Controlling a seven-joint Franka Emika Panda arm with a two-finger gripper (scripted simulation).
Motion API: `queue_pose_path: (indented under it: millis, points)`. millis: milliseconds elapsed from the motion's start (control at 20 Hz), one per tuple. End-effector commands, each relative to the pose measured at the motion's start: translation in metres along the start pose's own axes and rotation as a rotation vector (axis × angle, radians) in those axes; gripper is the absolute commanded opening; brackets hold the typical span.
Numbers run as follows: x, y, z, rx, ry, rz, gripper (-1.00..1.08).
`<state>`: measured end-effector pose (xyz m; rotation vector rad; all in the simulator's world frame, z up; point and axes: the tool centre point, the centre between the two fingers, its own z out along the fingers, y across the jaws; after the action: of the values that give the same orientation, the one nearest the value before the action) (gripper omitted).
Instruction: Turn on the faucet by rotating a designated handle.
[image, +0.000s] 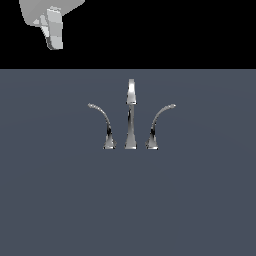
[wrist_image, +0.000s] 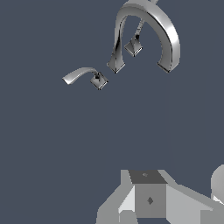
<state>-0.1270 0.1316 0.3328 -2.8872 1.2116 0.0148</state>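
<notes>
The chrome faucet stands on the dark floor in the middle of the exterior view, with a tall arched spout (image: 131, 112), seen end-on, between two curved levers. The handle (image: 102, 122) arches out to the exterior view's left; the mirror lever (image: 158, 122) arches right. My gripper (image: 55, 44) hangs high at the upper left, far from the faucet, its fingers together and holding nothing. In the wrist view the spout (wrist_image: 151, 22) shows as an arch, the nearer lever (wrist_image: 81, 74) points away from it, and the gripper (wrist_image: 148, 186) sits well short of both.
Flat dark grey-blue floor (image: 128, 200) lies all around the faucet. Black background fills the space above the floor's far edge. No other objects show.
</notes>
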Motion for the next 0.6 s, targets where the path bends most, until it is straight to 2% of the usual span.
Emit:
queue_pose_path:
  millis: [0, 550]
  points:
    - [0.005, -0.012, 0.01, 0.002, 0.0, 0.051, -1.0]
    - [0.034, -0.055, 0.052, 0.004, 0.001, 0.26, -1.0]
